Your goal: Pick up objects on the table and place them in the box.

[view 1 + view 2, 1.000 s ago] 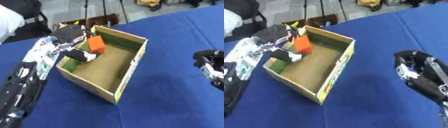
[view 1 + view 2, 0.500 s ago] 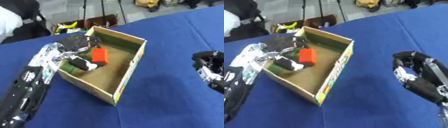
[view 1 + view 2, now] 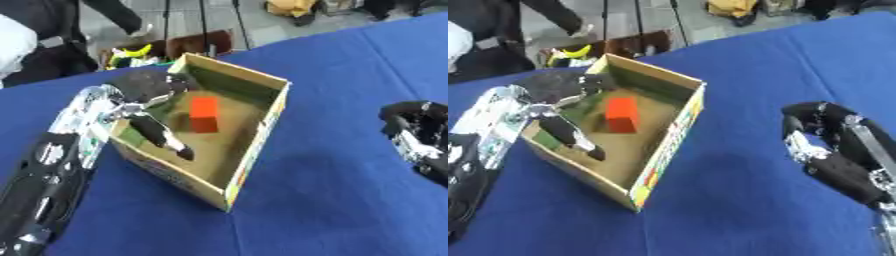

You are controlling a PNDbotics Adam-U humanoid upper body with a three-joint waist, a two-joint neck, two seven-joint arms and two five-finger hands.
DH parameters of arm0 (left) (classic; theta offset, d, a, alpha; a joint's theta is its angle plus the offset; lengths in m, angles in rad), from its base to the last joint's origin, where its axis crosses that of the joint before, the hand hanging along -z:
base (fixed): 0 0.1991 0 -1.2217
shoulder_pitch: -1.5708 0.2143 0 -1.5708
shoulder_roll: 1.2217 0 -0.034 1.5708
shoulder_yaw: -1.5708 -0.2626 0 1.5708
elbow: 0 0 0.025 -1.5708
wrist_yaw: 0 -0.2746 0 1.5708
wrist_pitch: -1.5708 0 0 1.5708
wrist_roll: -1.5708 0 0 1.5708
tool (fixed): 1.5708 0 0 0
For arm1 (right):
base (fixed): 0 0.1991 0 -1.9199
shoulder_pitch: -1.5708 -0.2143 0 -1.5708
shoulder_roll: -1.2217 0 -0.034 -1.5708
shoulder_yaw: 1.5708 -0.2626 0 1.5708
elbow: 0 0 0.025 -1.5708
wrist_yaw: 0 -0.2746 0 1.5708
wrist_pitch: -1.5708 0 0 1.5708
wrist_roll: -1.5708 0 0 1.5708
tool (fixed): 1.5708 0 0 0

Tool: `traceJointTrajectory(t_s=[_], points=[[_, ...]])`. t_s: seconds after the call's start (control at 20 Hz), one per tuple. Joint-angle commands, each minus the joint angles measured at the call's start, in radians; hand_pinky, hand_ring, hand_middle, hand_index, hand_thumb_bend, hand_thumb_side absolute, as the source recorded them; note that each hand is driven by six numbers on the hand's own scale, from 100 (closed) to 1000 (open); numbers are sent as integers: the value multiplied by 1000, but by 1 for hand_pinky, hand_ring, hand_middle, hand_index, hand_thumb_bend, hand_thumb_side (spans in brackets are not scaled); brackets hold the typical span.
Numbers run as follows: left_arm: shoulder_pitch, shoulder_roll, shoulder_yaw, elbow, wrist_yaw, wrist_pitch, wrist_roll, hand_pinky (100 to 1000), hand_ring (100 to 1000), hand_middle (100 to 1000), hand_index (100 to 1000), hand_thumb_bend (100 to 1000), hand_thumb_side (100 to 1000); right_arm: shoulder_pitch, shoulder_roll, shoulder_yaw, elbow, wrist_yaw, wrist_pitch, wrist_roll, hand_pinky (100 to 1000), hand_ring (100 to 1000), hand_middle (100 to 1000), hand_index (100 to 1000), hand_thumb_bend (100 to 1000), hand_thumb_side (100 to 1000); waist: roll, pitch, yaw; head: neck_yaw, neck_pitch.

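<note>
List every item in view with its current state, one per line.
box: open-topped, upright on the table
red block: inside the box, released, standing on its floor
left hand: open, over the box's left wall, holding nothing
right hand: fingers curled, empty, away from the box

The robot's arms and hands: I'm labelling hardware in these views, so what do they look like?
The left arm is black with glossy silver panels, ending in a black left hand with dark, silver-edged fingers. The right hand is black too, with silver metal segments and small pale parts along its fingers.
</note>
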Motion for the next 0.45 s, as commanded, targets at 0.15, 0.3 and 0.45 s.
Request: traceJointTrajectory(t_s=[0.15, 0.3, 0.45], points=[[33, 54, 85, -200, 340, 127, 270, 575, 747, 786, 943, 672, 1000, -5, -1, -7, -16, -7, 2, -10, 853, 832, 524, 735, 100, 416, -16, -33, 20, -25, 23], [86, 72, 121, -330, 716, 219, 390, 499, 665, 717, 927, 571, 1000, -2, 1, -12, -18, -7, 4, -17, 852, 832, 524, 735, 100, 416, -23, -34, 38, -37, 36], [158, 104, 159, -440, 1075, 270, 447, 471, 621, 691, 936, 523, 1000, -3, 3, -18, -20, -7, 6, -26, 852, 832, 525, 735, 100, 417, -33, -35, 57, -47, 43]])
